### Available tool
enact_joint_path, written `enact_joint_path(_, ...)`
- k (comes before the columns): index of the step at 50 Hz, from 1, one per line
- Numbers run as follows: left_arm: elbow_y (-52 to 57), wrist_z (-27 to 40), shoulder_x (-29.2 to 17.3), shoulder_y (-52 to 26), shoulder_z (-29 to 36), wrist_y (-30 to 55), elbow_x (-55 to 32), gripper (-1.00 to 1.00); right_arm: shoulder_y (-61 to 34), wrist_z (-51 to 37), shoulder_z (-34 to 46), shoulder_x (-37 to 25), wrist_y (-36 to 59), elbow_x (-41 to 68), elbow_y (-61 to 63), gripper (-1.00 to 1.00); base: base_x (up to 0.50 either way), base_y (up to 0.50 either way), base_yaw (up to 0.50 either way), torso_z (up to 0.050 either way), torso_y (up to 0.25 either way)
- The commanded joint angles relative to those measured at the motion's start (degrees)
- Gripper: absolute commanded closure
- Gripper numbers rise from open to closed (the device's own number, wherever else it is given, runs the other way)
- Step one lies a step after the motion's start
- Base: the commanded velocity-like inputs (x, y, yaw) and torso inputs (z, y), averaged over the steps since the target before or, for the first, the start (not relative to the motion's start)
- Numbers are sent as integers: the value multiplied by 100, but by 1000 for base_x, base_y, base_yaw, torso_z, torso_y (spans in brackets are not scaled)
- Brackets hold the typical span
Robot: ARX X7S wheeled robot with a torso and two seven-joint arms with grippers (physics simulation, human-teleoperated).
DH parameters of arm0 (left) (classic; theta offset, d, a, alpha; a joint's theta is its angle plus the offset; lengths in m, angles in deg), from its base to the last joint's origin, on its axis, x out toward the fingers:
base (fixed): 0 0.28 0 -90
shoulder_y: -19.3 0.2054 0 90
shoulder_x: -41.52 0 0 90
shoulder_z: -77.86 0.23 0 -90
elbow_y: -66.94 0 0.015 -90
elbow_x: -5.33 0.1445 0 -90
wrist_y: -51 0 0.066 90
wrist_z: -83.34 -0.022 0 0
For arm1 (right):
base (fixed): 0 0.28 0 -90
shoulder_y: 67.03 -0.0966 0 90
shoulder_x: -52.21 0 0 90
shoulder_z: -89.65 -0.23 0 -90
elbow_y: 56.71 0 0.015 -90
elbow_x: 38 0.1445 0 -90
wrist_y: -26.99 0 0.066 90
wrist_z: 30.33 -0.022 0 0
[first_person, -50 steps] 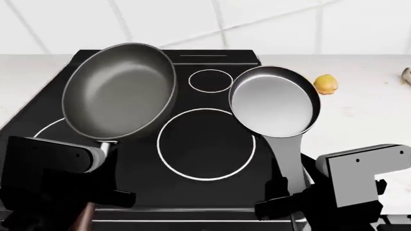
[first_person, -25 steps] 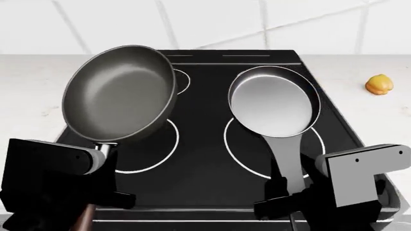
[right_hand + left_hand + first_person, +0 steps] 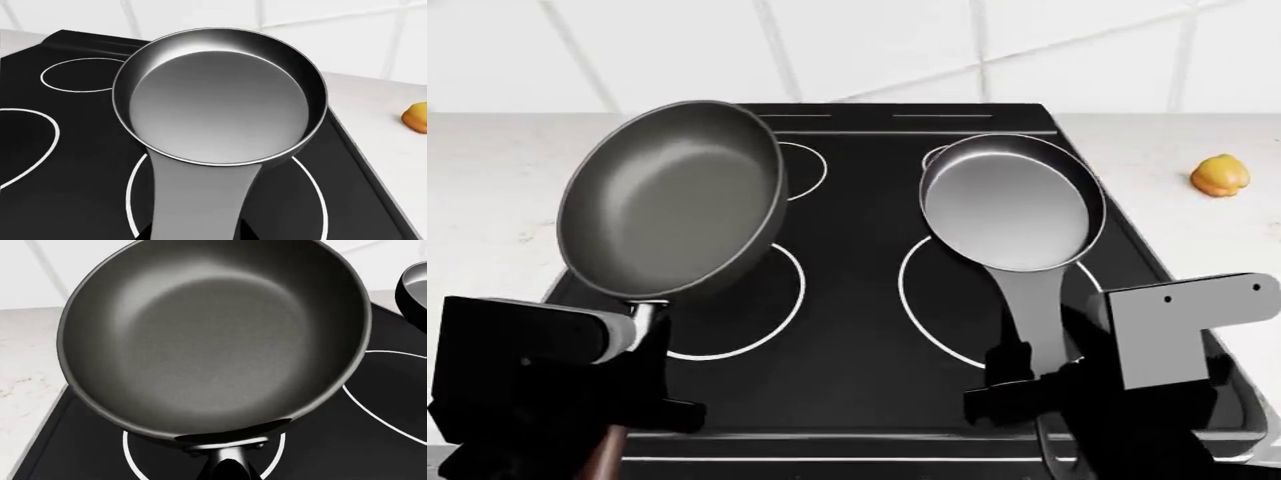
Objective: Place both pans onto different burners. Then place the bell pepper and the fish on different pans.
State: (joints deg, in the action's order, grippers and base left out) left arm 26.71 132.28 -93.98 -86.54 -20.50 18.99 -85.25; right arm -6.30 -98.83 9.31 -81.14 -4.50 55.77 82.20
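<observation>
Take the cooktop as your landmark and read across it; at its left side your left gripper has its jaws closed on the wooden handle of the larger pan, which hangs tilted in the air, its bowl over the far-left part of the glass and overhanging the left burner; the left wrist view shows a white ring under the pan's near edge, so the bowl sits farther back than that circle's middle; the handle runs from the bowl back toward you, so the pan's long axis lies front to back across the cooktop; further right, your right gripper has its jaws clamped on the grey metal handle of the smaller pan, also held clear of the glass, its bowl above the far half of the right burner, handle again pointing back at you; each arm is nearest its own ring, so neither need cross; I judge both pans want drawing toward you a little and then lowering flat; off the cooktop's right edge the bell pepper rests on the bench; the fish is not in view.
</observation>
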Motion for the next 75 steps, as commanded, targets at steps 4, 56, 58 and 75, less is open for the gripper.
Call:
enact_joint_path(4, -66, 107, 162, 306, -210, -230, 393, 100, -411, -467, -37, -200, 123, 307, -231, 100, 0, 0, 0, 0, 3)
enact_joint_path(56, -94, 65, 114, 410, -221, -350, 492, 100, 1450, 878, -333, 4, -467, -1239, -305, 100, 0, 0, 0, 1, 2)
enact_joint_path(58, -94, 48, 117, 437, -231, -360, 509, 100, 1543, 996, -327, 24, -510, -1363, -371, 100, 0, 0, 0, 0, 0)
enact_joint_path(75, -132, -18, 132, 487, -217, -399, 601, 100, 1586, 1181, -238, 91, -562, -1566, -596, 100, 0, 0, 0, 1, 2)
